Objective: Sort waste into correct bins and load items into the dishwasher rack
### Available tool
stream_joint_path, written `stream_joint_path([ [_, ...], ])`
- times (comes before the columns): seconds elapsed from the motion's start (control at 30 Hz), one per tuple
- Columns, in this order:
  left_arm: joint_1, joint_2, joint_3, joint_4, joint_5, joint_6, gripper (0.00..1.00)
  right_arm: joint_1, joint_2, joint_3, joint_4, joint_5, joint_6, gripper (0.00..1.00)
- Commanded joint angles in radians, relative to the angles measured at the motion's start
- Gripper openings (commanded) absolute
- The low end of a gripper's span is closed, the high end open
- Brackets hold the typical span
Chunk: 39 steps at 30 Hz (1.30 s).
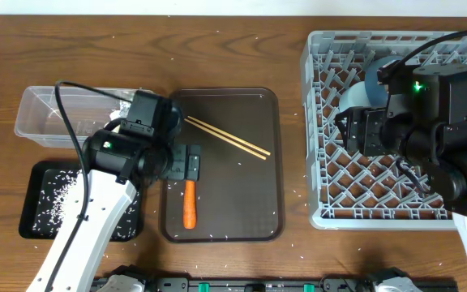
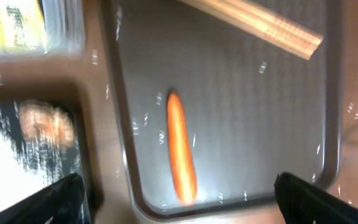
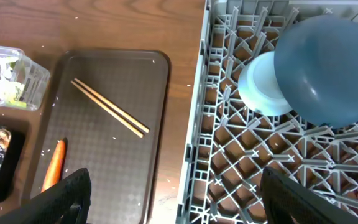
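now the left claw [image 2: 180, 200] hangs wide open and empty over the carrot [image 2: 180, 149], which lies on the brown tray [image 1: 250, 211] near the chopsticks [image 1: 227, 136]. the right claw [image 3: 191, 196], also open and empty, hovers at the edge of the rack [image 3: 241, 155], which holds the blue plate [image 3: 328, 68] and white bowl [image 3: 260, 84].

Orange carrot [image 1: 189, 203] lies lengthwise near centre, wooden chopsticks [image 1: 227, 137] diagonally beyond it, white rice [image 1: 63, 191] in the left black tray [image 1: 39, 172], dark-blue plate [image 3: 328, 68] inside the right grey rack [image 1: 355, 186].
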State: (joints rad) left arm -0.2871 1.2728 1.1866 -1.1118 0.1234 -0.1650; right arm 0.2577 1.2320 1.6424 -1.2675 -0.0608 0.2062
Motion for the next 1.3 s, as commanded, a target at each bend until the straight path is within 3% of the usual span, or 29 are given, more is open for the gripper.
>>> stream_joint_path([
  [0.0,-0.001,0.003,-0.028,-0.037,-0.016,-0.084,0.95,0.005,0.010,0.003,-0.003,-0.011,0.018,0.80],
  [0.07,-0.001,0.003,-0.078,-0.015,-0.016,-0.097,0.77,0.005,0.014,0.002,-0.004,-0.011,0.018,0.80],
  [0.1,-0.001,0.003,-0.108,0.005,-0.015,-0.103,0.74,0.005,0.017,0.002,-0.004,-0.011,0.018,0.80],
  [0.37,-0.001,0.009,-0.351,0.212,0.006,-0.137,0.75,0.005,0.058,-0.003,-0.004,-0.016,0.018,0.80],
  [0.5,-0.001,0.016,-0.432,0.301,0.007,-0.136,0.68,0.005,0.084,-0.003,-0.004,-0.027,0.018,0.79],
  [0.9,-0.122,0.174,-0.459,0.402,0.009,-0.062,0.62,0.006,0.131,-0.003,0.003,-0.063,0.018,0.76],
  [1.1,-0.129,0.237,-0.458,0.405,-0.013,-0.105,0.43,0.006,0.131,-0.003,0.003,-0.063,0.017,0.76],
  [1.27,-0.129,0.230,-0.445,0.398,-0.013,-0.110,0.35,0.006,0.131,-0.003,0.005,-0.063,0.018,0.76],
])
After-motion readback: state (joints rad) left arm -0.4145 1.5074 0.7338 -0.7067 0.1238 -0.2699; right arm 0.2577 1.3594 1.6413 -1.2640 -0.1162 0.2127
